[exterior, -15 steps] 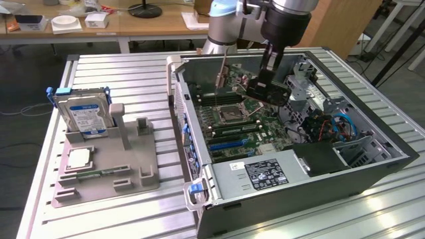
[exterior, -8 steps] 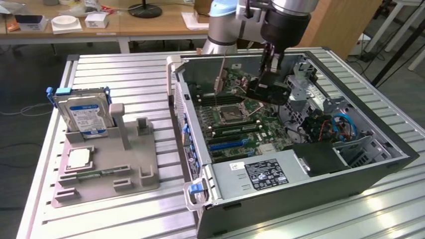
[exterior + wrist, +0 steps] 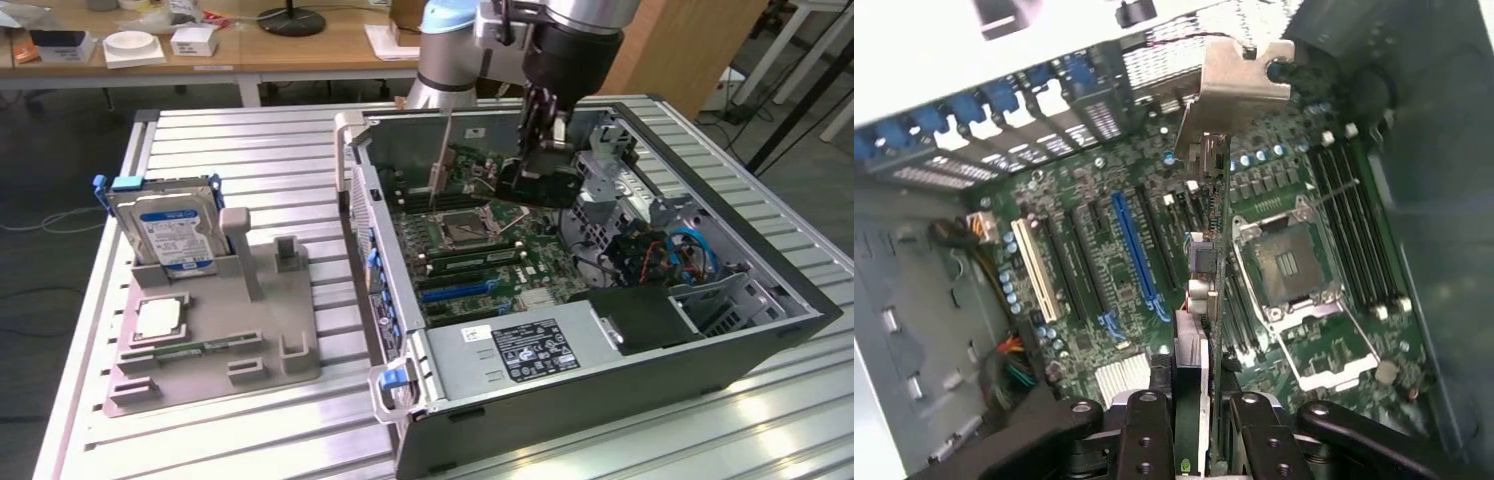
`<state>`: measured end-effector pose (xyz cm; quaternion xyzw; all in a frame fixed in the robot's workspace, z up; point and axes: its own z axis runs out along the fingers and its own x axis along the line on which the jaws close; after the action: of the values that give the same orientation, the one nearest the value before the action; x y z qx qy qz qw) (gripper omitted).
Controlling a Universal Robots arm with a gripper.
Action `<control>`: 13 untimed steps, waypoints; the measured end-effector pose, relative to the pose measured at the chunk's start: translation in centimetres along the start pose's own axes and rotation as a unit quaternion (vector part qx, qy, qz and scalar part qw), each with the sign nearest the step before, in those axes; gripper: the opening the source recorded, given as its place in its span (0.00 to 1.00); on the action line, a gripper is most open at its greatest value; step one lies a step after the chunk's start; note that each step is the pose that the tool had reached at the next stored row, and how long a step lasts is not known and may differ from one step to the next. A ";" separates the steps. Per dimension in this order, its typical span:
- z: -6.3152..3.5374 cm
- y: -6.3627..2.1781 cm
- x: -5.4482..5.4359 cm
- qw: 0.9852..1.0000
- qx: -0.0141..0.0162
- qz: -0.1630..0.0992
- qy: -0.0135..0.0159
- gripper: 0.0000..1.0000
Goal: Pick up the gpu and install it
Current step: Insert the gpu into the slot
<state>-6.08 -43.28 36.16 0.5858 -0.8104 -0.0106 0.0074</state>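
tool (image 3: 1199,405) pinching gpu (image 3: 1237,85) edge-on over mobo (image 3: 1079,180), inside open pc case (image 3: 641,395).

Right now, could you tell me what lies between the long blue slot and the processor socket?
In the wrist view, the card, gripped by the claw, hangs between blue slot and socket.
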 end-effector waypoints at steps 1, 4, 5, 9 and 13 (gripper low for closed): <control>0.02 0.00 0.0 1.000 0.000 -0.009 0.000 0.27; 0.10 -0.01 0.0 0.999 0.000 -0.037 0.001 0.27; 0.13 -0.01 0.0 0.999 0.000 -0.045 0.001 0.27; 0.24 -0.03 0.0 0.997 0.000 -0.080 0.002 0.27; 0.29 -0.10 0.0 0.994 0.000 -0.111 0.003 0.27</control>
<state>-5.99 -43.28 35.86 0.6722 -0.7402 -0.0098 0.0085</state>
